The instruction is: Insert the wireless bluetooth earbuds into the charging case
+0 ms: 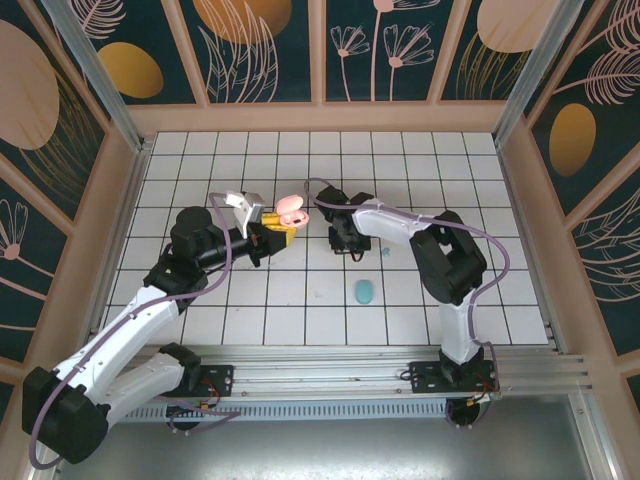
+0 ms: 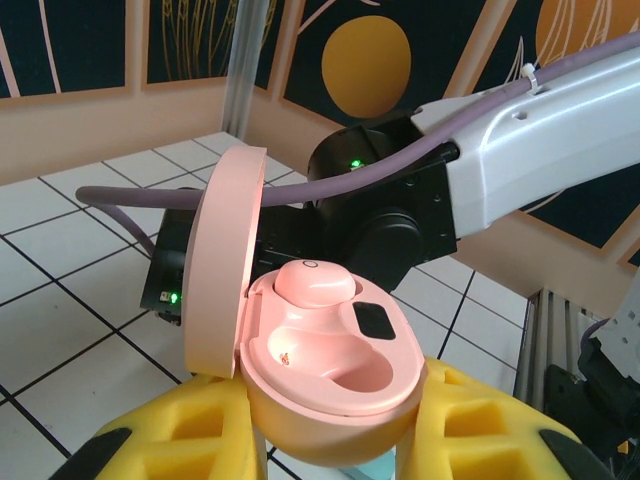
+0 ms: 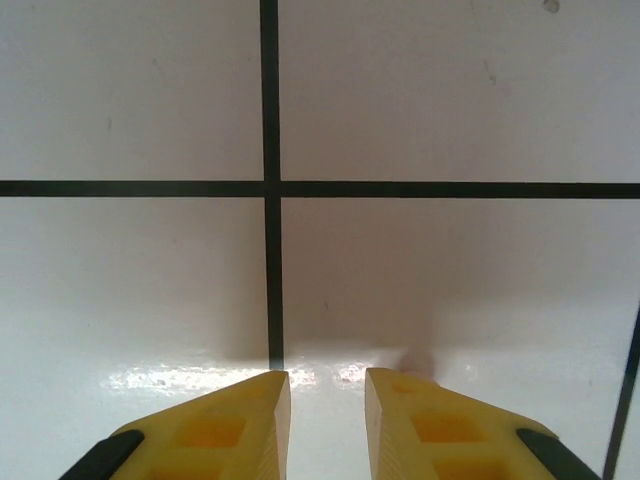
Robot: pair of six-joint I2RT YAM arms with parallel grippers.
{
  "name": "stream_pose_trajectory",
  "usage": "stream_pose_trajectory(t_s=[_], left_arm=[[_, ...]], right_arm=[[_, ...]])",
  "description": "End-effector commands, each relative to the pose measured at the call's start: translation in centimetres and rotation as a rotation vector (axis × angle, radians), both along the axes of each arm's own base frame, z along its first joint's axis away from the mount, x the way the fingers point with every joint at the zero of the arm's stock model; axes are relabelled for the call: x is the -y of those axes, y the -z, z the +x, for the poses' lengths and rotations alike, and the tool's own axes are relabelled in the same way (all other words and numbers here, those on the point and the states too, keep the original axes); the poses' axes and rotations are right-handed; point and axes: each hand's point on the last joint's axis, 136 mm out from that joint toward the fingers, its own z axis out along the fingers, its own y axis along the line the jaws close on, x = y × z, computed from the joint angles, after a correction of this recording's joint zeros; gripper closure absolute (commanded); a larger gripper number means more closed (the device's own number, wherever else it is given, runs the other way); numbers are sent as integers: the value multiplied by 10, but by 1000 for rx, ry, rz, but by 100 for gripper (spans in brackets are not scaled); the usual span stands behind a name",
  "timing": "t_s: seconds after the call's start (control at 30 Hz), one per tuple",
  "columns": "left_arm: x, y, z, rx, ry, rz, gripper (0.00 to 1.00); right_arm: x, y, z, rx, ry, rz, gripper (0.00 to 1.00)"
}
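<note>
My left gripper is shut on the pink charging case and holds it above the tiles with its lid swung open. One pink earbud sits in the far socket, and the near socket is bare. Beside the case, my right gripper points down at the floor. Its yellow fingers stand slightly apart just above a white tile, with nothing between them. A faint pink smudge shows past the right fingertip; I cannot tell what it is. A tiny light blue earbud lies on a tile to the right.
A closed teal case lies on the tiles nearer the front, right of centre. The right arm's body is to the right of the pink case. Wooden walls ring the tiled floor.
</note>
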Motion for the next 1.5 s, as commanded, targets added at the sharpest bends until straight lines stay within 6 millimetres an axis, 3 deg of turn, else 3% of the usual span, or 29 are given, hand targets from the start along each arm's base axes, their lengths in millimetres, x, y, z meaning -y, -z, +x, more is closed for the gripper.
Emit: stream_pose_trajectory(t_s=[0.0, 0.23, 0.83, 0.97, 1.23, 1.47], left_arm=[[-1, -4, -2, 46, 4, -1, 100], [-1, -3, -1, 46, 3, 1, 100], [-1, -6, 0, 46, 1, 2, 100], [-1, -6, 1, 47, 0, 3, 100], [-1, -6, 1, 51, 2, 6, 100], [0, -6, 1, 51, 6, 5, 100]], right_arm=[[10, -3, -3, -4, -7, -93, 74], [20, -4, -5, 1, 14, -122, 74], [23, 16, -12, -63, 17, -62, 75], [22, 10, -13, -54, 20, -48, 74], [21, -23, -3, 37, 67, 15, 71], [23, -14, -14, 1, 94, 35, 69]])
